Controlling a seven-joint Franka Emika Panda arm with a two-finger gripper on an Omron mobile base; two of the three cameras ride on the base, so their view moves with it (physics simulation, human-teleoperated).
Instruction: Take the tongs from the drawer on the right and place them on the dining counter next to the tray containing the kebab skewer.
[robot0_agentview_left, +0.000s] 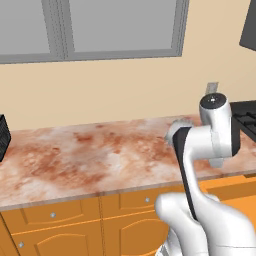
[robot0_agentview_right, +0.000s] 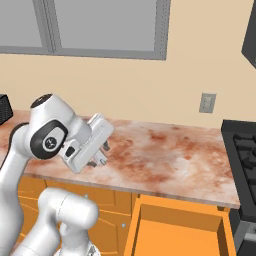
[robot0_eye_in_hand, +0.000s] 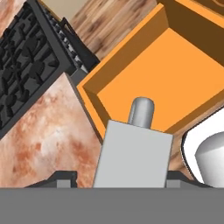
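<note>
The slim light-grey metal tongs (robot0_eye_in_hand: 141, 111) are gripped between the half-spread fingers of the white two-finger hand (robot0_agentview_right: 101, 154), which is held over the reddish marbled wall counter (robot0_agentview_right: 165, 150), beside the opened shallow orange wooden drawer (robot0_agentview_right: 177, 232).

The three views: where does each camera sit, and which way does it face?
Left base view: behind the arm, on its left, facing the wall worktop.
Right base view: behind it, on its right, facing worktop and open drawer; arm and gripper show.
Hand view: on the hand, looking down into the drawer; tongs between the jaws.
Shared: worktop, drawer.
</note>
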